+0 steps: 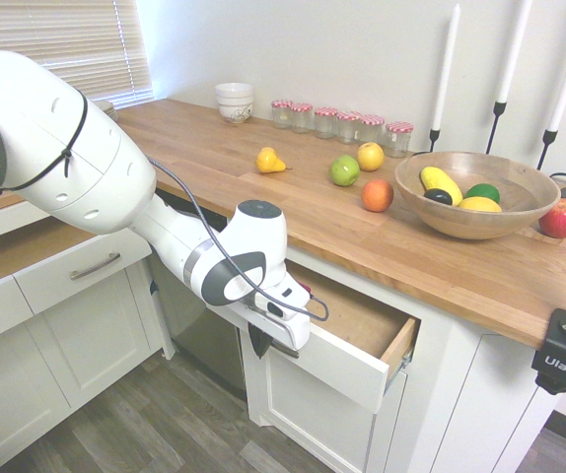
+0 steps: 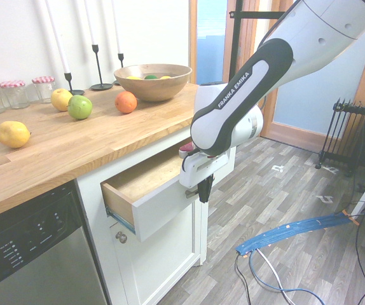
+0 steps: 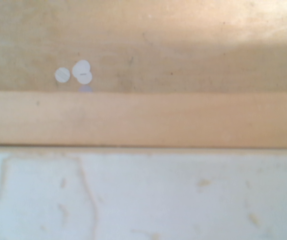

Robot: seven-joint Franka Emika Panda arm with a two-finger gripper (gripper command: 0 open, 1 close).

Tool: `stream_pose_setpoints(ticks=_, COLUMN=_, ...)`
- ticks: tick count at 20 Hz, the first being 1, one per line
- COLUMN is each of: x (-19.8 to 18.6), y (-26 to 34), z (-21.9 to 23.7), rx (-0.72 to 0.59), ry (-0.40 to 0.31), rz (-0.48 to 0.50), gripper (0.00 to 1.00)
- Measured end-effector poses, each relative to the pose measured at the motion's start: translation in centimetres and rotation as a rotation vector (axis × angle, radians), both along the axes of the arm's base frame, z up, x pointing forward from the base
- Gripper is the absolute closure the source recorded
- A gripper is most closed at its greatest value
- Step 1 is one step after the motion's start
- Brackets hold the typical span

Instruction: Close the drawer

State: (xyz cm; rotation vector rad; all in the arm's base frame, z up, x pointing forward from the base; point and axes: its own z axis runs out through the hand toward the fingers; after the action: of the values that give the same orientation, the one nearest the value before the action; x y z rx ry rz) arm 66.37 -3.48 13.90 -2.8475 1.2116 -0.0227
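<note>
Currently the drawer (image 1: 357, 345) stands pulled out from under the butcher-block counter (image 1: 263, 212), its light wooden box interior exposed. Its long axis runs parallel to the counter edge, and the white front panel faces outward into the room, away from the cabinet. The tool (image 2: 203, 190) points straight down just in front of that panel, near its midpoint; its dark fingers (image 2: 203, 189) are pressed together with nothing between them. Whether they touch the panel or the handle cannot be told. Directly behind the tool lies the open drawer box; in the wrist view, the drawer's white top edge (image 3: 143, 195), a pale wooden wall (image 3: 143, 117) and the wooden bottom (image 3: 143, 45) run as parallel bands. Beyond the tool, on the counter, sit a wooden fruit bowl (image 1: 475, 197) and loose fruit.
</note>
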Motion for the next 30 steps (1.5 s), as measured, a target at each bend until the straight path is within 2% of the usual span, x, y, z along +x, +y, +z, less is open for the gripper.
stream_pose_setpoints(ticks=21, x=8.8, y=-1.0, z=0.4, rx=-0.013, ry=0.008, rz=-0.004, gripper=1.0)
stream_pose_setpoints(ticks=30, x=9.1, y=-0.9, z=0.5, rx=-0.013, ry=0.037, rz=-0.018, gripper=1.0)
